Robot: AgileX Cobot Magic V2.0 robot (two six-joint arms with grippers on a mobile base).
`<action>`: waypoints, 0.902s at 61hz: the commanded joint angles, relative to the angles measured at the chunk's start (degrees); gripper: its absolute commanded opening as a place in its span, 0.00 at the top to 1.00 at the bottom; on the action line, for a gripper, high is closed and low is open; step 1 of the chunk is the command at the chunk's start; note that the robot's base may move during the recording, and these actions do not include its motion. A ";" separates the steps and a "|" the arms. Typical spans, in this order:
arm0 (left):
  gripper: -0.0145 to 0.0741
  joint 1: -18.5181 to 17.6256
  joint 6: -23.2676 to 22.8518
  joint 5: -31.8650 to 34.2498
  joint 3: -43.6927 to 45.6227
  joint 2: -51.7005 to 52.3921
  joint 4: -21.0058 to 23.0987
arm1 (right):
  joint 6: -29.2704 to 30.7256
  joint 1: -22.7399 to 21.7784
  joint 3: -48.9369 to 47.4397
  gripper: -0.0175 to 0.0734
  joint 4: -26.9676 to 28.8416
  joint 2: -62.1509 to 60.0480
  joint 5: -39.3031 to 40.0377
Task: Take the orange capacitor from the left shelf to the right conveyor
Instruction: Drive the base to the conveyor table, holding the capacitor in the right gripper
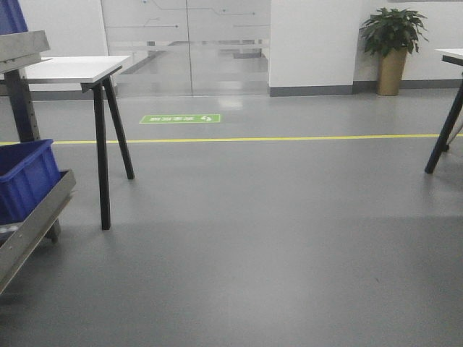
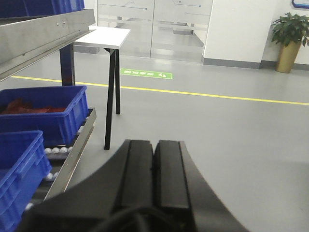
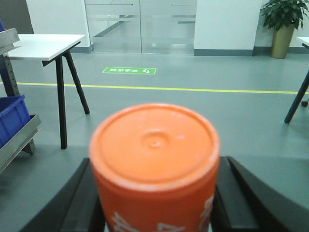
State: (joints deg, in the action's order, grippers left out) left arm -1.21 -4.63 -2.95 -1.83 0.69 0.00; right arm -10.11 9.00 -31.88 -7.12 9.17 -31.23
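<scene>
Holding orange capacitor [image 3: 154, 164]: right gripper [image 3: 157, 198] clamped on its sides, can clear of left shelf [image 1: 32, 210], over floor [image 1: 275, 238]. Left gripper [image 2: 154, 166] pressed together, empty. Step, prob.: transfer leg; pick done, place not yet. Right conveyor not in view. Next move needs turn to right, find belt, lower w/ can upright, then release. Can: smooth cyl., flat dimpled top, white print on side. Shelf: shiny steel rails, blue plastic bins [image 2: 46, 118].

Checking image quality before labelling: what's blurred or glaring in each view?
Right wrist: orange capacitor looms close and soft, background sharper. Left wrist: left gripper dark, shelf rail glinting. Front: even light, faint table shadow.
</scene>
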 commanded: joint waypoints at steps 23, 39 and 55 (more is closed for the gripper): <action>0.95 -0.16 -0.08 5.13 0.83 1.12 0.00 | 0.16 0.07 -1.63 0.68 -0.47 0.89 5.36; 0.95 -0.16 -0.08 5.13 0.83 1.12 0.00 | 0.16 0.07 -1.63 0.68 -0.47 0.89 5.36; 0.95 -0.16 -0.08 5.13 0.83 1.12 0.00 | 0.16 0.07 -1.63 0.68 -0.47 0.89 5.29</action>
State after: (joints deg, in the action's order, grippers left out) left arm -1.21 -4.63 -2.95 -1.83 0.69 0.00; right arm -10.11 9.00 -31.88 -7.02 9.17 -31.23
